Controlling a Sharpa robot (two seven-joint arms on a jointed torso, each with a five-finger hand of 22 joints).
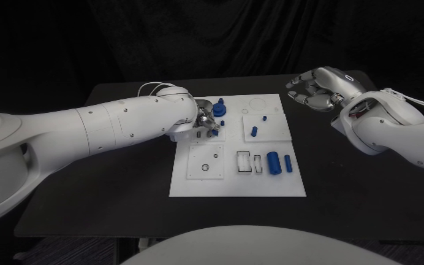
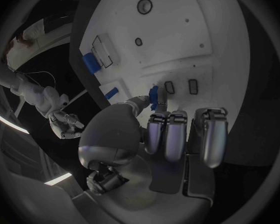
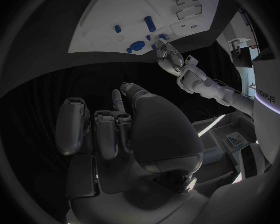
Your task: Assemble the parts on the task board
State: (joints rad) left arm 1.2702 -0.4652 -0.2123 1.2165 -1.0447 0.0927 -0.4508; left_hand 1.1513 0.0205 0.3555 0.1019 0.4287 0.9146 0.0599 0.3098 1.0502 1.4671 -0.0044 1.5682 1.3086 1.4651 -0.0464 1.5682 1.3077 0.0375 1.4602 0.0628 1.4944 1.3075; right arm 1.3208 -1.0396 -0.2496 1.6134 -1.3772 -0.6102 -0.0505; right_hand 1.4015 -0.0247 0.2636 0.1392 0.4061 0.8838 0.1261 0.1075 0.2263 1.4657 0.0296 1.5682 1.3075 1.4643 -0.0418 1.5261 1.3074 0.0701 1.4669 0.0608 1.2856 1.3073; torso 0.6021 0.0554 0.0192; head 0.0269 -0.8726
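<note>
Off the board's (image 1: 237, 188) edge, right hand (image 1: 315, 90).

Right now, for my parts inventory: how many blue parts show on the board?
8: two cylinders at near right, two pegs mid-right, three beside the left hand, one part pinched in it; the hand may hide more.

I am looking at a robotics lab set up for testing. A black desk (image 1: 336, 173) stands before a black curtain (image 1: 221, 19) that closes off the whole background like a studio backdrop. On the desk lies a white task board (image 1: 212, 185) with cut-out slots and small blue parts (image 1: 274, 162), a bench fixture for assembly trials and no household thing.
</note>
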